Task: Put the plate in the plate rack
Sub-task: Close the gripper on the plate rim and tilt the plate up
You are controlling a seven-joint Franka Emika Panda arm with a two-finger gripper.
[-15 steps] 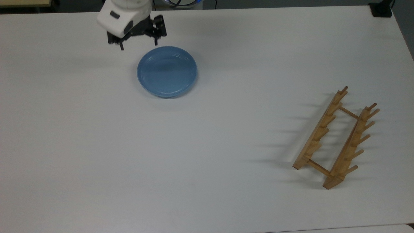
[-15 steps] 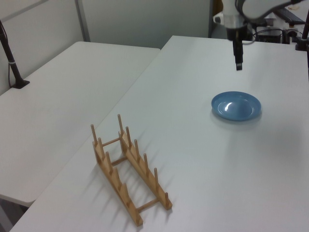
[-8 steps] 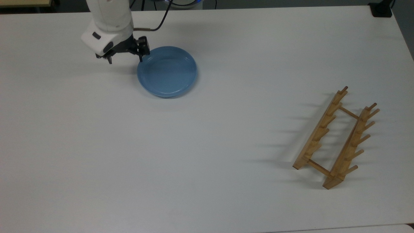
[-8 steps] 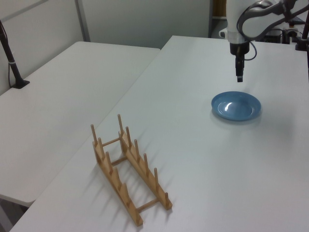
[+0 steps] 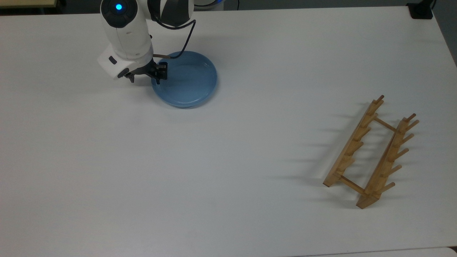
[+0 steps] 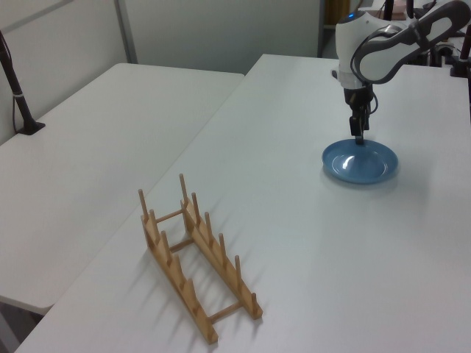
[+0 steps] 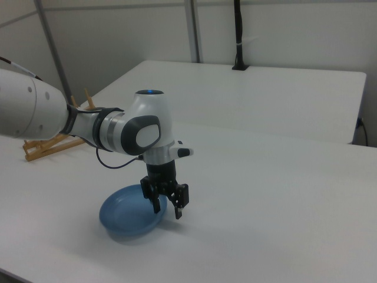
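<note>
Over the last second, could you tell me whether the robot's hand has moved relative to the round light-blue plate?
Yes. In the top view the hand has shifted from beyond the round light-blue plate to its left rim; the left view shows it lower, just above the rim.

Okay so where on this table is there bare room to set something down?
The wide bare tabletop between the plate and the plate rack is free. It is crowded only at the plate's rim, where the gripper stands open.

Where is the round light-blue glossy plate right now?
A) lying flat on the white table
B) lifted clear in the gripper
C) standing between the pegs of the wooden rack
A: the round light-blue glossy plate lies flat on the white table, far from the light-wood peg rack, with the open gripper straddling its rim.
</note>
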